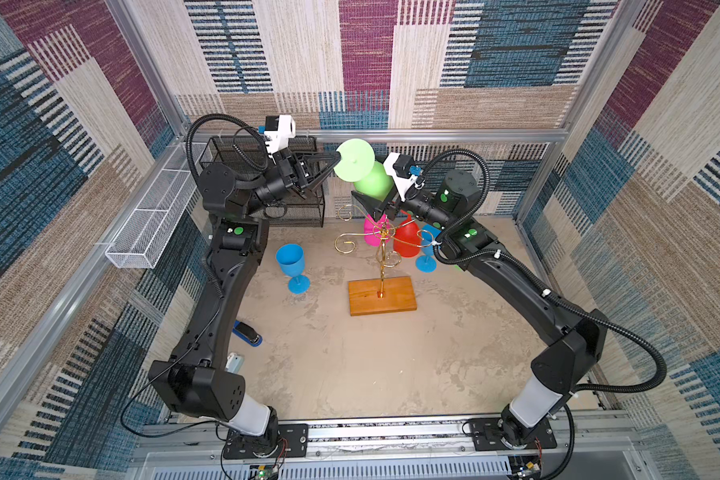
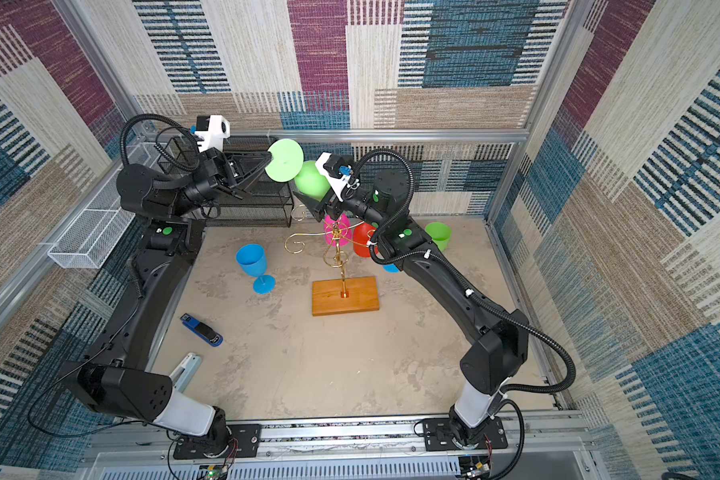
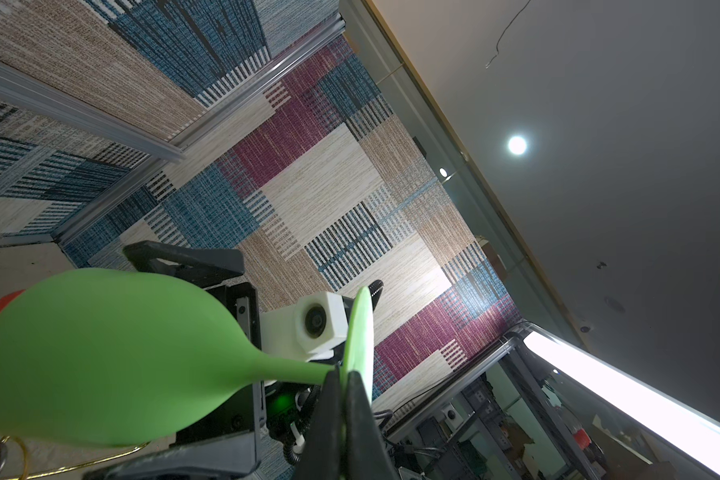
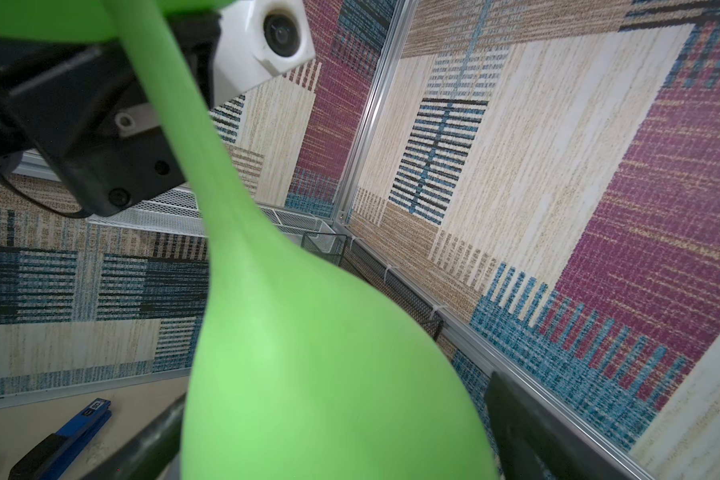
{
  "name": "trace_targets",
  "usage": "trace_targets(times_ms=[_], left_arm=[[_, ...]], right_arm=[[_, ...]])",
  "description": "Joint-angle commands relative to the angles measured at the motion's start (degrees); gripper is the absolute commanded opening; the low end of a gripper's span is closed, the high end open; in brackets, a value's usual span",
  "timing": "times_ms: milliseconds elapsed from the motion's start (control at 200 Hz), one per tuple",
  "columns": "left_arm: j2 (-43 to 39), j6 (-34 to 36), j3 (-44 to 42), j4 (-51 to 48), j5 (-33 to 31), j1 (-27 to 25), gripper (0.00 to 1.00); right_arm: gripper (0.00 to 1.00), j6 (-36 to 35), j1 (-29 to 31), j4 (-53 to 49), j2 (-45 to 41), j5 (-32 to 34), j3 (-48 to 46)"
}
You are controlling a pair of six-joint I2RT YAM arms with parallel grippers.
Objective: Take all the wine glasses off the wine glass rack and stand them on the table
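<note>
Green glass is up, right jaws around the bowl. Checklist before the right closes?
1. Left gripper shut on the foot of the green wine glass: ok.
2. Glass clear of the wine glass rack: ok, it is above the gold arms in both top views.
3. Right gripper open, jaws either side of the bowl: ok.
4. Right fingers touching the bowl: cannot tell.
5. Clearance from the right gripper to the pink glass and red glass below it: cannot tell.
6. Bare table in front of the rack for set-down: ok.
</note>
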Motion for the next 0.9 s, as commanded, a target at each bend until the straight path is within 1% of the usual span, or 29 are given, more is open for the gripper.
trace_targets(times_ms=[0,55,125,190,321,606,676,726,746,836,896], left_arm=[[-0.27,-0.3,-0.07,2.44,0.98,0.05,0.0],[-0.23,-0.05,-0.07,2.28,0.99,0.05,0.0],[-0.23,0.39,-0.09,1.76,0.88,0.05,0.0],[-0.31,0.46,-0.1,1.82,0.77,0.05,0.0],[-0.15,0.42,-0.02,1.94,0.72,0.05,0.0],[0.06,1.42,0.17,0.85,0.26,0.14,0.0],[0.21,1.63,0.3,0.99,0.09,0.22,0.13],[0.3,1.81,0.36,1.01,-0.04,0.31,0.26],[0.3,1.68,0.36,1.06,-0.08,0.37,0.29],[0.08,1.5,-0.12,2.6,-0.52,0.9,0.42],[-0.4,1.86,-0.74,3.32,-1.14,1.23,0.46]], right_arm=[[0.94,0.51,0.27,-0.45,-0.21,1.07,0.41],[0.89,0.47,0.37,-0.77,-0.45,1.05,0.16],[0.86,0.46,0.44,-0.95,-0.89,1.13,-0.29],[0.81,0.62,0.53,-0.83,-1.27,1.13,-0.67],[0.75,0.9,0.67,-0.94,-1.78,1.31,-1.04],[0.71,2.83,0.7,-1.77,-2.49,0.36,-0.89],[0.69,3.51,0.74,-2.49,-2.59,0.17,-0.59],[0.68,4.12,0.75,-2.78,-2.76,0.25,-0.51],[0.67,4.39,0.74,-3.0,-2.85,0.38,-0.49],[0.65,5.43,0.74,-4.2,-3.27,1.09,-0.2],[0.64,5.84,0.78,-4.87,-3.65,1.17,-0.2]])
